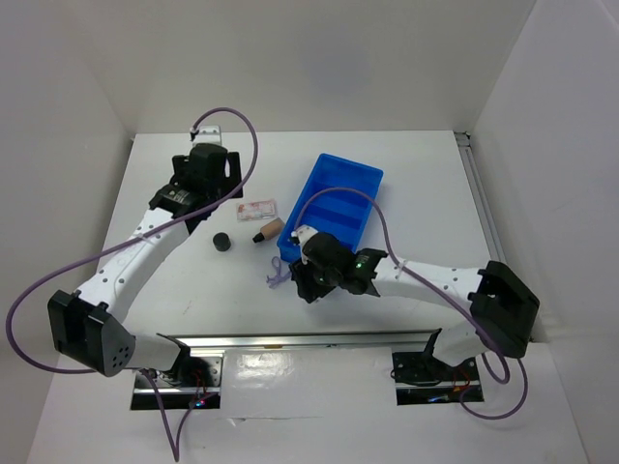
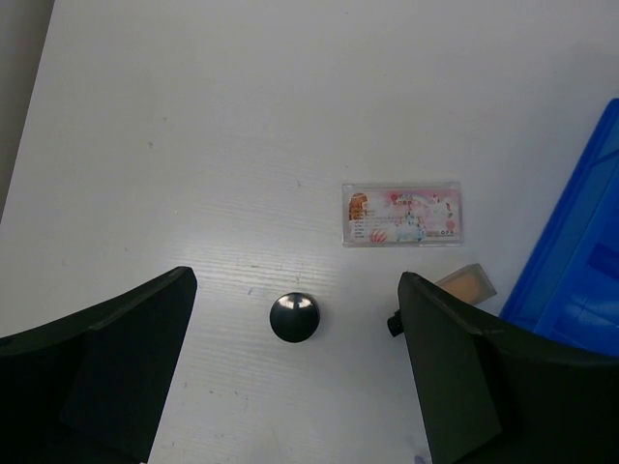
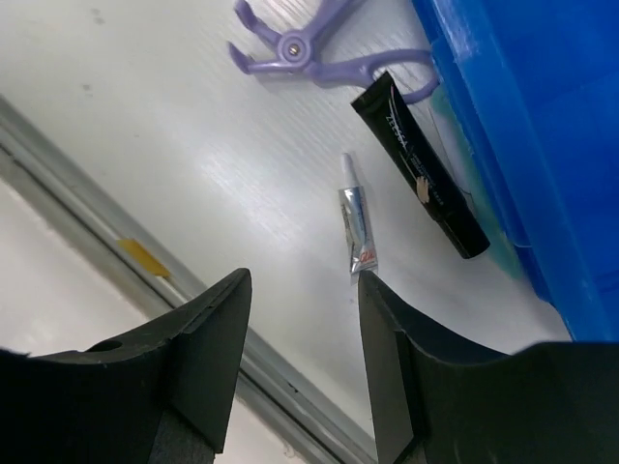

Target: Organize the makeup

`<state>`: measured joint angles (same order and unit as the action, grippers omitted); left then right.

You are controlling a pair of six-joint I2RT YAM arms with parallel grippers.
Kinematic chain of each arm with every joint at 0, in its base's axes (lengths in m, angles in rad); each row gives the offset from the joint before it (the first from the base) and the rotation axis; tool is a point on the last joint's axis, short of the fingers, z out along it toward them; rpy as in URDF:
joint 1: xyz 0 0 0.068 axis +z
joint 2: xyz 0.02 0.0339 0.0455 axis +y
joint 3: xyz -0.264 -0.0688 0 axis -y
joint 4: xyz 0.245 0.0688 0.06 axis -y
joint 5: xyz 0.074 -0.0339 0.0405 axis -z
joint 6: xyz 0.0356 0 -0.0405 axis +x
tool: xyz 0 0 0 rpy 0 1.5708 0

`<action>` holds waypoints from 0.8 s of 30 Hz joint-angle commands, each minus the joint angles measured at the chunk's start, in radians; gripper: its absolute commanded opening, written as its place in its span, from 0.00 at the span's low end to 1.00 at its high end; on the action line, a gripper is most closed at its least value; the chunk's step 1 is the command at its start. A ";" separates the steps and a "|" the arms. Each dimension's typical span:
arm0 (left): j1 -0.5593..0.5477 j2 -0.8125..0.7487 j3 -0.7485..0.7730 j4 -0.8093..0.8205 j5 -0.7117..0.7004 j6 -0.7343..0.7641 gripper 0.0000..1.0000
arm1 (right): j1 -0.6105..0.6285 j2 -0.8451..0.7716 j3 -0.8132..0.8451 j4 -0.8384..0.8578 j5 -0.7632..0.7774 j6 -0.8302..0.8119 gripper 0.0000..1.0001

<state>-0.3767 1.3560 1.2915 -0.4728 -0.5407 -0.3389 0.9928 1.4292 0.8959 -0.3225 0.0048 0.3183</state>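
Pickup step, I'd say: right claw (image 3: pixel 304 280) half-parted, empty, the silvery tube (image 3: pixel 356 227) just beyond its tip; it needs to drop and pinch. Left claw (image 2: pixel 297 280) gapes above the black pot (image 2: pixel 295 317).

The white table (image 1: pixel 426 193) carries a bright blue tray (image 1: pixel 348 166), a glossy black pot (image 2: pixel 295 317), a tan tube (image 2: pixel 466 284) with a black tip, a pink-and-white packet (image 2: pixel 402 215) printed with small red and orange pictures, a lilac loop (image 3: pixel 300 46), a black stick (image 3: pixel 418 164) with pale lettering, and a silvery stick (image 3: pixel 356 215) with a white tip.
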 commanded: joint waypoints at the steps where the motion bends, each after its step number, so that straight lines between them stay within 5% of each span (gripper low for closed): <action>1: -0.002 -0.015 0.042 -0.004 0.024 -0.005 1.00 | 0.042 0.062 0.012 -0.013 0.069 0.034 0.56; 21: -0.011 -0.057 0.042 -0.023 0.076 -0.015 1.00 | 0.087 0.257 0.095 0.025 0.259 0.010 0.56; 24: -0.011 -0.057 0.042 -0.032 0.076 -0.015 1.00 | 0.096 0.293 0.107 0.036 0.259 0.010 0.49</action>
<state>-0.3832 1.3285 1.3003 -0.5102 -0.4675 -0.3450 1.0702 1.6955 0.9573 -0.3218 0.2260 0.3393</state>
